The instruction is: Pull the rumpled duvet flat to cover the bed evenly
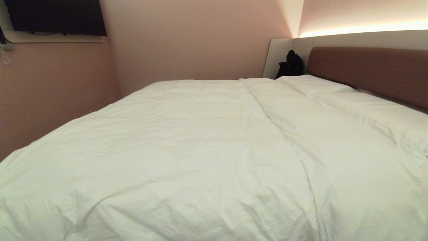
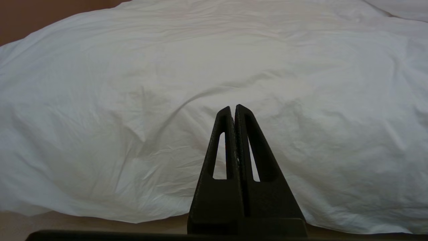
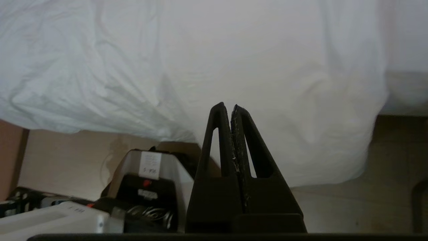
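Observation:
The white duvet (image 1: 174, 144) lies spread over most of the bed (image 1: 367, 72), lightly wrinkled, its upper edge running diagonally short of two pillows (image 1: 351, 100). Neither arm shows in the head view. My left gripper (image 2: 233, 107) is shut with nothing in it, hanging low in front of the duvet (image 2: 167, 100) where it drapes over the bed's near side. My right gripper (image 3: 227, 105) is shut and empty too, facing a hanging stretch of the duvet (image 3: 267, 83) near its corner, apart from the cloth.
A black bag (image 1: 291, 64) sits at the far corner by the headboard. A dark screen (image 1: 55, 16) hangs on the pink wall at left. Beside the right gripper stands part of my own grey-and-black base (image 3: 147, 180) on the pale floor (image 3: 367, 201).

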You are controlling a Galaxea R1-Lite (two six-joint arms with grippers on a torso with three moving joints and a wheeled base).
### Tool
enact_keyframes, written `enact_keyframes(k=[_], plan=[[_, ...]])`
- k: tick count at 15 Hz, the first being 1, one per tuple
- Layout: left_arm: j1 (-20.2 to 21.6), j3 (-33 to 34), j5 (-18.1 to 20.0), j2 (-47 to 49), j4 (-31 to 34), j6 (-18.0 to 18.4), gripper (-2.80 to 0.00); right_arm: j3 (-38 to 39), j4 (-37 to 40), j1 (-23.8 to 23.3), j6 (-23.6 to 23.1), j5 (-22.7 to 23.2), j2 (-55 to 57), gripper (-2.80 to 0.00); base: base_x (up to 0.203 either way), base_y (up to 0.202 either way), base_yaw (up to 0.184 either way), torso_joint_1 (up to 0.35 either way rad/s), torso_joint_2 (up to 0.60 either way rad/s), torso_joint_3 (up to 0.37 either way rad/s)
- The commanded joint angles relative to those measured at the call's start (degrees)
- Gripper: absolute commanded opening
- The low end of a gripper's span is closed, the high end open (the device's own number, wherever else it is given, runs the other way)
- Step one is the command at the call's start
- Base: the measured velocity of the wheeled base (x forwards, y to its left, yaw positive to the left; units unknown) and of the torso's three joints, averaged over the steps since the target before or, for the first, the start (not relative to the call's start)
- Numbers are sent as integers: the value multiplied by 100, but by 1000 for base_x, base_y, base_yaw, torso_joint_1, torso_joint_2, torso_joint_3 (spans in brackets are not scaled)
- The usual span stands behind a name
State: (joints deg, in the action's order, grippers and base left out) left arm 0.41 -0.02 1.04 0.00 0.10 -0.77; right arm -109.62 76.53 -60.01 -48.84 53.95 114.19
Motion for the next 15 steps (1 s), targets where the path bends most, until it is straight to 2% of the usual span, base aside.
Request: enact_keyframes(k=[1,3,6,10,13,15], plan=[[2,2,2,0,-1,-2,-280,11,951,95,-30,-227,-283,-280,0,0,0,0,0,0],[2,-3,2,0,-1,-2,-280,34,1320,258,-30,-661,-425,-280,0,0,0,0,0,0],[2,2,2,0,-1,-2,-280,70,1342,490,120,-1157,-601,-280,0,0,0,0,0,0],[2,2,2,0,-1,-2,-280,105,1342,673,498,-1217,-904,-280,0,0,0,0,0,0],[2,-6,2,0,-1,-2,-280,145,1342,980,1492,-1210,-1162,-280,0,0,0,0,0,0],[2,0,2,0,-1,-2,-280,221,1342,1433,2707,-1180,-1400,-280,0,0,0,0,0,0]])
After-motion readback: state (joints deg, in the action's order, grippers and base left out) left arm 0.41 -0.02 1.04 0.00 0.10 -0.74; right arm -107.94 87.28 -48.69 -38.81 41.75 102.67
